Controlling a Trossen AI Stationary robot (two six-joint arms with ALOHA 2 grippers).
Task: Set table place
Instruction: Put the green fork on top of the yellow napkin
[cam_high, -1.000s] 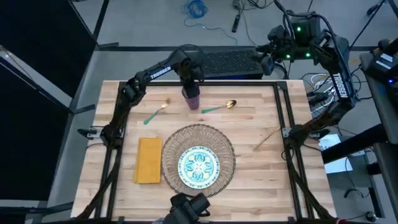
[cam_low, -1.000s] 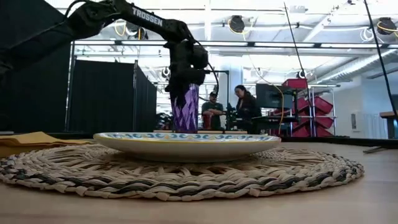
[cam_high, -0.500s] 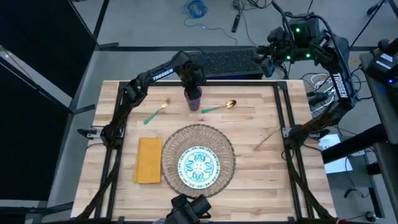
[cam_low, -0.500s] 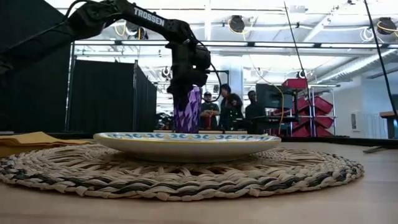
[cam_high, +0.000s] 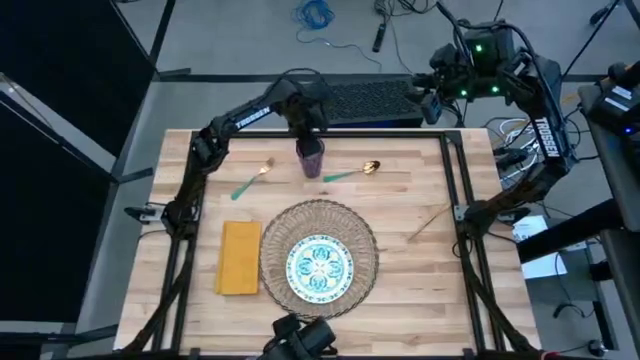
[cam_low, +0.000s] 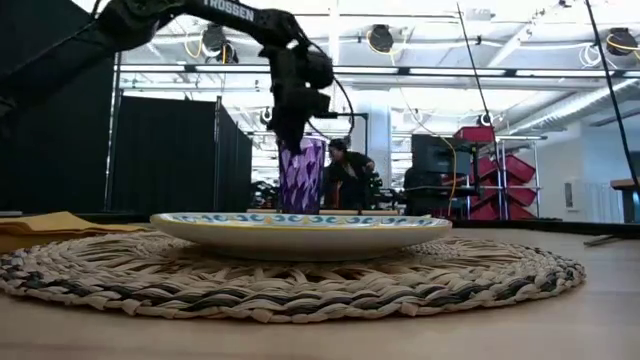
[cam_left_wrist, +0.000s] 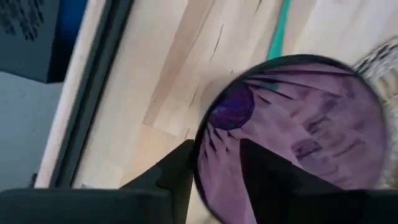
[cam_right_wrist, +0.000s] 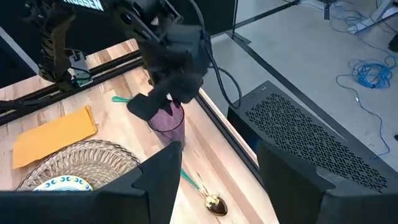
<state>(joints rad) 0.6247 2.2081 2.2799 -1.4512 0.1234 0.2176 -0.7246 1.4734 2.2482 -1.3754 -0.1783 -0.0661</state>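
Mustard napkin (cam_high: 240, 258): lies flat on the table (cam_high: 420, 290) at 9 o'clock of the placemat (cam_high: 365, 235), just beside its rim.
Fork (cam_high: 253, 178): at 11 o'clock of the placemat, well apart from it.
Placemat and plate (cam_high: 320, 267): plate sits centred on the woven mat.
Cup (cam_high: 310, 158): purple, upright on the wood at 12 o'clock of the plate, between fork and spoon.
Left gripper (cam_low: 292, 128): right over the cup's rim — in its wrist view one finger (cam_left_wrist: 177, 174) lies outside the wall and the other inside; fingers look slightly parted, but whether they pinch the wall, I cannot tell.
Step in hand: likely setting the cup down or letting go — best to part the fingers fully, then lift straight up so the rim isn't dragged and the cup tipped.
Spoon (cam_high: 352, 172): at 1 o'clock of the plate, just beside the cup.
Right gripper (cam_right_wrist: 211, 171): parked off the table's far right corner, fingers spread, holding nothing.
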